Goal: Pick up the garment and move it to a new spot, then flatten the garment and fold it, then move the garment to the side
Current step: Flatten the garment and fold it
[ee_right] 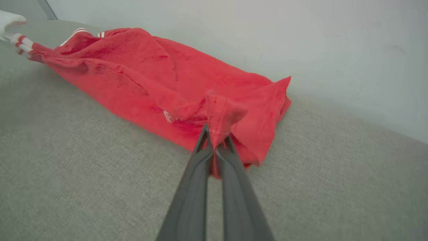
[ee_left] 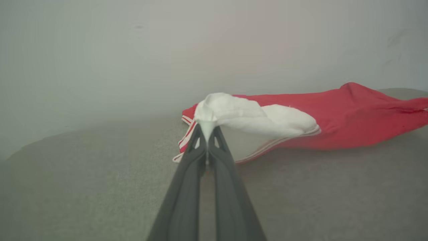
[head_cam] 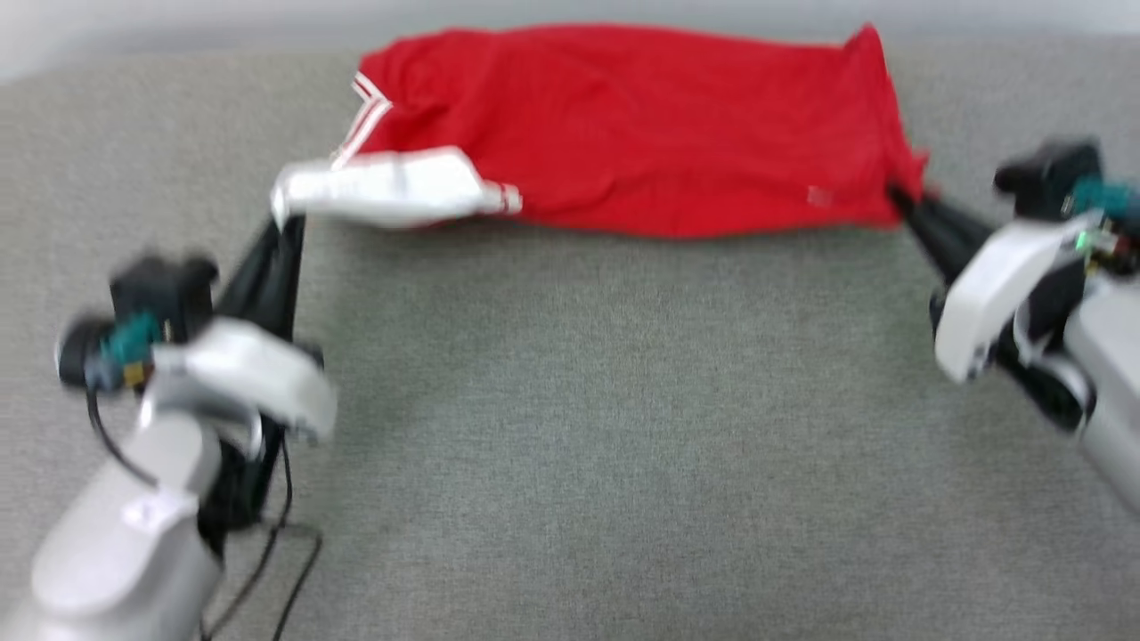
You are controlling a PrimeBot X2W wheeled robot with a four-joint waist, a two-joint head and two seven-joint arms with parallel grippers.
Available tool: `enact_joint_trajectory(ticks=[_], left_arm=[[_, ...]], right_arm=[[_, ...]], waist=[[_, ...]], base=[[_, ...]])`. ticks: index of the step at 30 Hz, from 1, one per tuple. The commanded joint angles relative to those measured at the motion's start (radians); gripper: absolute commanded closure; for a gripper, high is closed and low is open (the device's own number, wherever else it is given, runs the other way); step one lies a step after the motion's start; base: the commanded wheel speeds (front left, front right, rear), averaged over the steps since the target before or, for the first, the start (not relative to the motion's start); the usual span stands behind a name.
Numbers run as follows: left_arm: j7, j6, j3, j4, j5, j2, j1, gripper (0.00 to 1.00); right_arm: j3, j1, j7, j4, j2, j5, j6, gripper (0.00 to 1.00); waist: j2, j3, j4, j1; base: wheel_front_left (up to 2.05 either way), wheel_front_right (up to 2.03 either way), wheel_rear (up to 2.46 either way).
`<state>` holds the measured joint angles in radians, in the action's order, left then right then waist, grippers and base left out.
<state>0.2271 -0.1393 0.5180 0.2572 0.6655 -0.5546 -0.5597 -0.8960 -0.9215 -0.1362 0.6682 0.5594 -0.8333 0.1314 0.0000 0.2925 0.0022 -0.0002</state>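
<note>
Head view: left tool is clamped on the garment at its white sleeve; right tool pinches its red corner.

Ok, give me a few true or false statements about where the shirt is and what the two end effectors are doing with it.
1. The left end effector is shut on the white sleeve of the garment. True.
2. The right end effector is open and clear of the cloth. False: it is shut on a pinch of red fabric at the garment's other end.
3. The garment is folded into a small neat square. False: it is drawn out long and rumpled between the two end effectors.
4. The garment's red body lies on a grey surface. True.
</note>
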Motion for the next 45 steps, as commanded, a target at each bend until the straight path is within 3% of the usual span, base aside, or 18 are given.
enact_joint_trajectory(ticks=[1, 10, 16, 26, 34, 45], left_arm=[[-0.001, -0.014, -0.001, -0.023, 0.014, -0.007, 0.055, 1.00], [-0.026, -0.109, -0.013, -0.185, 0.114, -0.054, 0.430, 1.00], [-0.046, -0.121, 0.011, -0.236, 0.169, -0.054, 0.587, 1.00], [-0.084, -0.132, 0.036, -0.281, 0.269, -0.058, 0.799, 1.00], [-0.096, -0.130, 0.049, -0.299, 0.281, -0.070, 0.846, 1.00], [-0.093, -0.104, 0.055, -0.287, 0.191, -0.094, 0.684, 1.00]], right_arm=[[-0.014, 0.041, 0.000, -0.014, 0.014, -0.011, -0.001, 1.00], [-0.072, 0.264, -0.027, -0.082, 0.079, -0.083, -0.001, 1.00], [-0.063, 0.421, -0.058, -0.117, 0.123, -0.100, -0.001, 1.00], [0.040, 0.714, -0.063, -0.204, 0.181, -0.109, -0.001, 1.00], [0.158, 0.841, -0.023, -0.279, 0.190, -0.066, -0.001, 1.00], [0.336, 0.887, 0.045, -0.375, 0.153, -0.005, -0.001, 1.00]], waist=[[0.0000, -0.051, 0.003, 0.0002], [0.0000, -0.168, 0.001, 0.0002], [0.0000, -0.232, 0.008, 0.0002], [0.0000, -0.305, 0.006, 0.0002], [0.0000, -0.315, 0.005, 0.0002], [0.0000, -0.302, 0.005, 0.0002]], base=[[0.00, 0.00, 0.00], [0.00, 0.00, 0.00], [0.00, 0.00, 0.00], [0.00, 0.00, 0.00], [0.00, 0.00, 0.00], [0.00, 0.00, 0.00]])
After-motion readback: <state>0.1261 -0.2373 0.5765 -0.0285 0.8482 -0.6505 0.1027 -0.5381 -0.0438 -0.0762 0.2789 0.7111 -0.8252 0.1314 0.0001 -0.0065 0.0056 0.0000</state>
